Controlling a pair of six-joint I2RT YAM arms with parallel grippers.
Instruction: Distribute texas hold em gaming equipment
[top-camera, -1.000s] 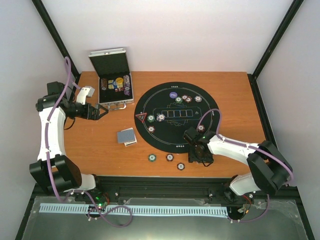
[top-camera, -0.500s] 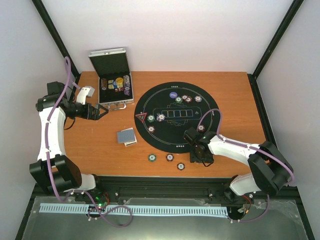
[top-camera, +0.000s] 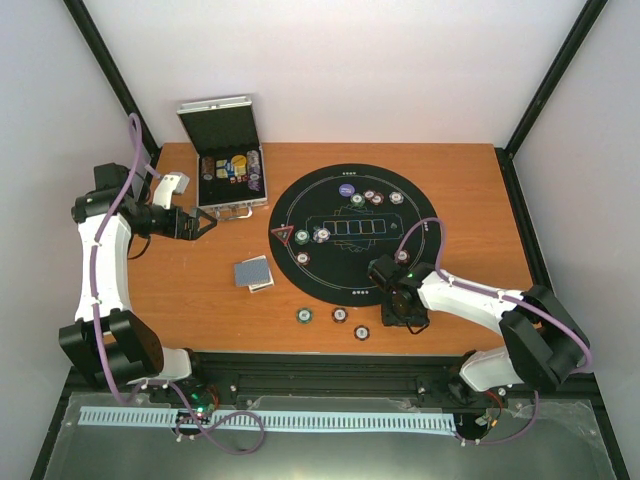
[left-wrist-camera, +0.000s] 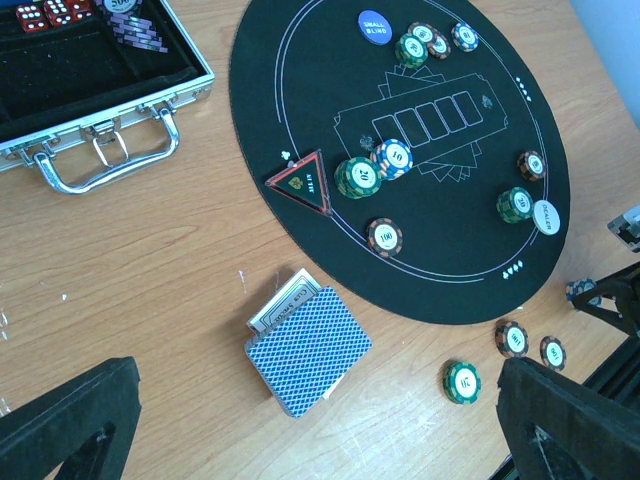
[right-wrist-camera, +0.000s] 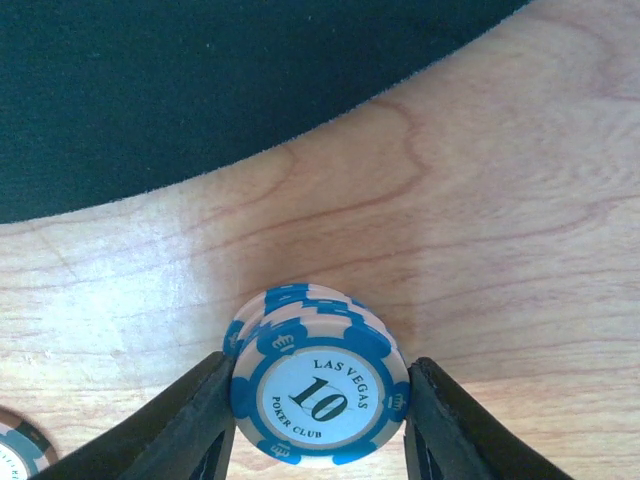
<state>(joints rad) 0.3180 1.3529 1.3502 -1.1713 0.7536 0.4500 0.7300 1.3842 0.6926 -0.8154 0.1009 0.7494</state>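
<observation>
Overhead and wrist-camera views of a two-armed robot laying out a poker game on an orange-brown wooden table (right-wrist-camera: 500, 150). The right gripper (right-wrist-camera: 320, 364) is low over the wood just outside the near edge of a round black felt mat (left-wrist-camera: 300, 60). Its two black fingers (right-wrist-camera: 205, 410) are closing in on either side of a short stack of blue-and-white striped poker chips marked 10 (right-wrist-camera: 318, 388), but it is not yet closed on the stack. Whether the stack rests on the wood or is slightly raised cannot be told.

The left gripper (top-camera: 203, 224) hangs with its fingers spread wide and empty, beside a silver hinged metal case (left-wrist-camera: 100, 130) and well apart from a deck of blue-backed playing cards (left-wrist-camera: 308, 350) lying on the wood.

The step in hand appears to be picking up the blue stack to deliver it to a seat. The next move calls for a straight lift with firm, even pressure, since stacked chips could slide apart
</observation>
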